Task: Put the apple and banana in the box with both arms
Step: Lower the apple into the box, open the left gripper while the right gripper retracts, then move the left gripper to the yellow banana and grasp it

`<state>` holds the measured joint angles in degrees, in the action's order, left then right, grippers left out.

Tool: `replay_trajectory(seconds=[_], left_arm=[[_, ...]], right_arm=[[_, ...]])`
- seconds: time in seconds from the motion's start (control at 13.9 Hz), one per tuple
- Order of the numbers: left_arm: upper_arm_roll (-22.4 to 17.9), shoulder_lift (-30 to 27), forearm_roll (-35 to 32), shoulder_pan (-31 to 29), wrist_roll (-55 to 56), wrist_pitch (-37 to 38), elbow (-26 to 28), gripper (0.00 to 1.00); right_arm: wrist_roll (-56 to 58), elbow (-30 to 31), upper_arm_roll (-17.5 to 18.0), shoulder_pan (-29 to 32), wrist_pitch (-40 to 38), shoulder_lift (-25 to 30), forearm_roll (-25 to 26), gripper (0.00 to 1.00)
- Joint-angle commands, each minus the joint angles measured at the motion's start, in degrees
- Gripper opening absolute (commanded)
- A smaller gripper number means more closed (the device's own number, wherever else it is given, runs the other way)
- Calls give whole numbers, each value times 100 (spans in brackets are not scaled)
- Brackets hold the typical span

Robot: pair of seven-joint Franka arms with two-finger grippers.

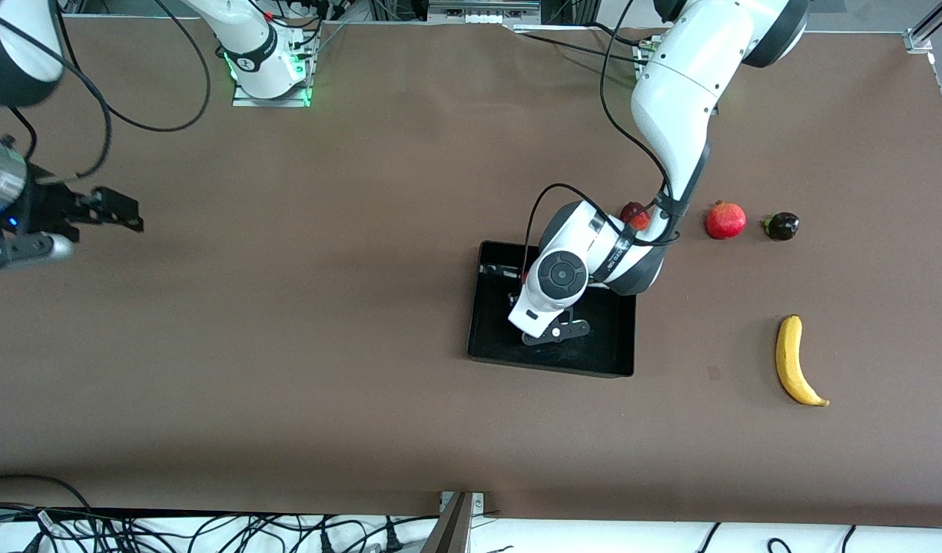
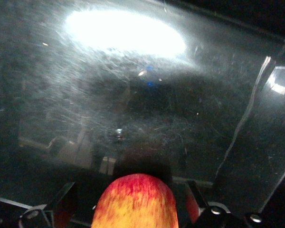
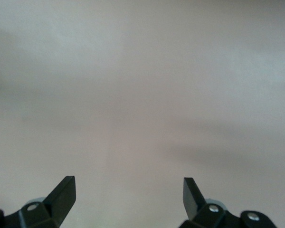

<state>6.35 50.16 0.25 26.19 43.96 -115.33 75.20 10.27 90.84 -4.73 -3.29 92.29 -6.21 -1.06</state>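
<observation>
Left hand point(image 2: 135, 213) low inside the black box point(image 1: 486, 338), clamped on the red, yellow-streaked apple point(image 2: 135, 204).
The yellow banana point(image 1: 794, 361) lies on the brown desk point(image 1: 286, 346); the right hand point(image 3: 128, 194) waits, fingers apart.

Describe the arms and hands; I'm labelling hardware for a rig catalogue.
Both arms are white, rounded and jointed, with black joint caps and loose black cables. The left arm has a round dark cap at its wrist. The right hand is black, behind a silver cuff. Green light glows at the right base.
</observation>
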Motion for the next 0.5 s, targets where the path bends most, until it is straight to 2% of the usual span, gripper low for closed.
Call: replay_trajectory(seconds=[0.0,0.22,0.43], left_arm=[[-117,-243,-86,-174,78,1096,-679,100],[-90,-426,-77,-639,25,1486,-954,100],[-55,-691,-42,-1324,-694,1495,-946,100]], right_arm=[[107,628,306,452,202,576,80,100],[115,146,175,461,150,472,106,100],[124,-102,95,434,114,322,71,100]])
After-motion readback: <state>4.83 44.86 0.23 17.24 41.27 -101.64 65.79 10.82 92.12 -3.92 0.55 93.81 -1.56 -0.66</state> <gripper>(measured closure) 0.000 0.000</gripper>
